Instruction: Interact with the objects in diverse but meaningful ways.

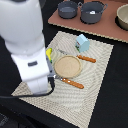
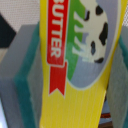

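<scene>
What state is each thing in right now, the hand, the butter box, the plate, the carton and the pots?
hand: shut on the butter box, one pad on each side
butter box: gripped, printed face to the wrist camera
plate: flat on the mat, empty
pale blue carton: upright on the mat
two dark pots: upright on the brown board, no lids

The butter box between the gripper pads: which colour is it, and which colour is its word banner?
The butter box is yellow, the banner red with white letters; the wrist view shows it best.
</scene>
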You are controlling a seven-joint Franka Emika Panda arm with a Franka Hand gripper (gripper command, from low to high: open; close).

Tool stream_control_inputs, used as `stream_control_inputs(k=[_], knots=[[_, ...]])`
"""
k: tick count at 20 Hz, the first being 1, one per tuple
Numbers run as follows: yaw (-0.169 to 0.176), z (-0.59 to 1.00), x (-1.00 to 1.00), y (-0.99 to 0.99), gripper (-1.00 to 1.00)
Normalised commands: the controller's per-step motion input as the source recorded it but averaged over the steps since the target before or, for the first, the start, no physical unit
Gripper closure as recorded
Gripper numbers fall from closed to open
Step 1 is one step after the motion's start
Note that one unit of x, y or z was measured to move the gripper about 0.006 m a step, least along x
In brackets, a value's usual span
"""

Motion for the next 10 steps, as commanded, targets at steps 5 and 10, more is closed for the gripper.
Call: stream_control_inputs(k=[5,10], knots=[[0.057,0.82,-0.45,0.84,1.0],[0.052,0.67,-0.2,0.93,1.0]])
